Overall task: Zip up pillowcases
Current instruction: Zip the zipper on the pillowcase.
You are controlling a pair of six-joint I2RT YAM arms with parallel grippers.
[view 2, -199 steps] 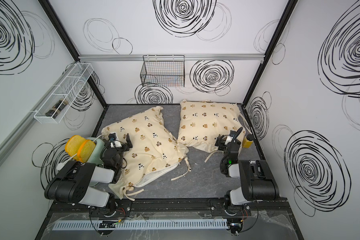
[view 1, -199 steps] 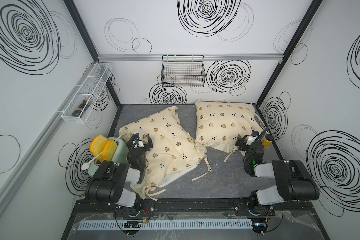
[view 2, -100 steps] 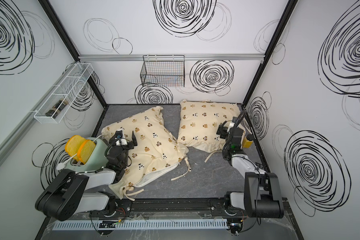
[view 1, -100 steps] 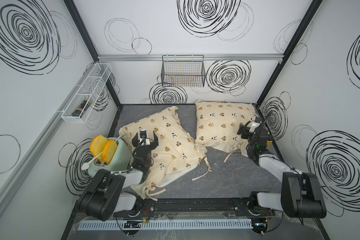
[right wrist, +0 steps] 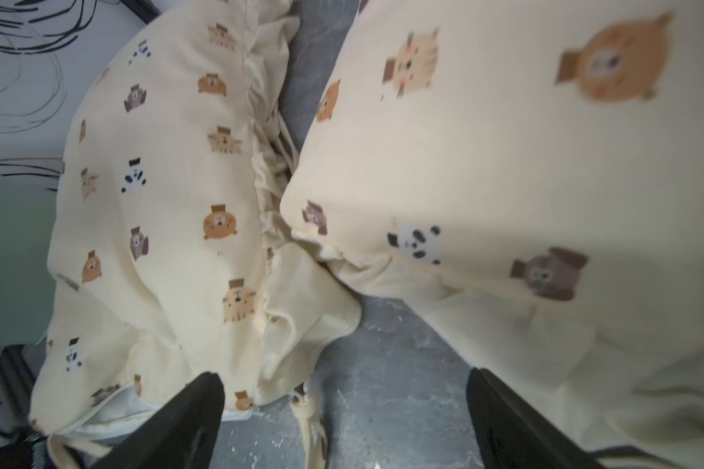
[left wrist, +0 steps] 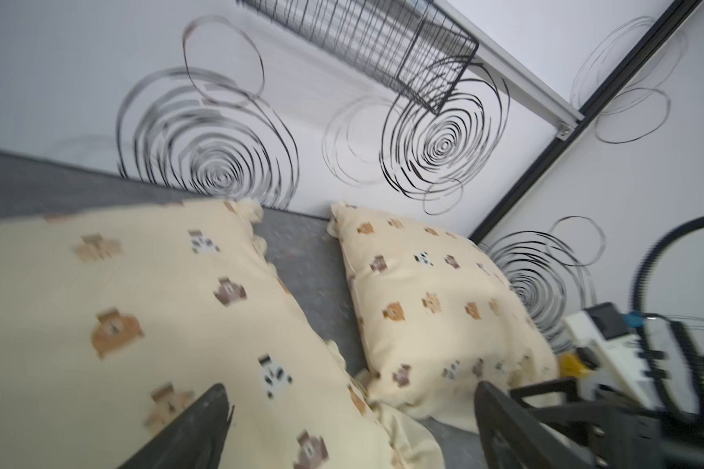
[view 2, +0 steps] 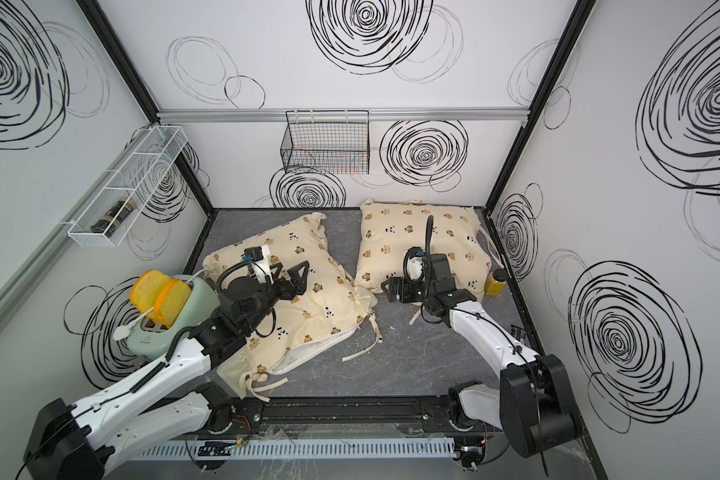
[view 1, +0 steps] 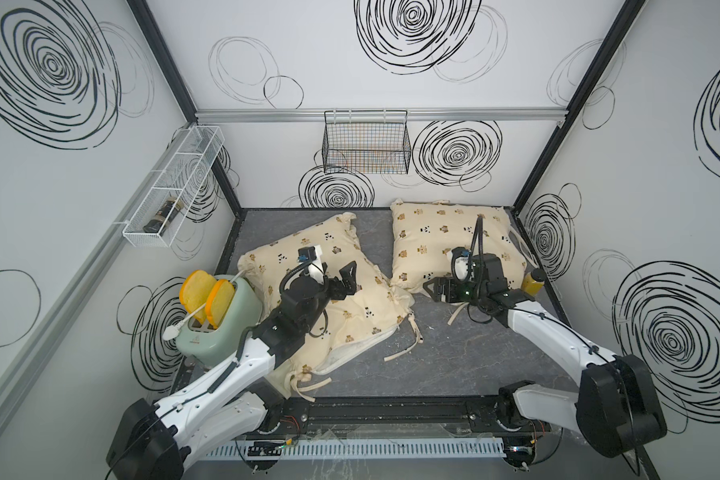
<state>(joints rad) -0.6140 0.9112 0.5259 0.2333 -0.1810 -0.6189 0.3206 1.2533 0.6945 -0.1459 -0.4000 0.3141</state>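
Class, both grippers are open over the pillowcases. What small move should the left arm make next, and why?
Probably lower the open left gripper toward the front edge of the left pillowcase, where the gaping seam shows white inner fabric. The gripper hangs over the pillow's middle, holding nothing, so it likely must reach that opening first.

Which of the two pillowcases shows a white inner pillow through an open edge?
The pillowcase beside the green toaster: its front edge gapes and shows white. The other pillowcase, by the yellow bottle, shows none.

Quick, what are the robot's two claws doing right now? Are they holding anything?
Left gripper: open, holding nothing.
Right gripper: open, holding nothing.
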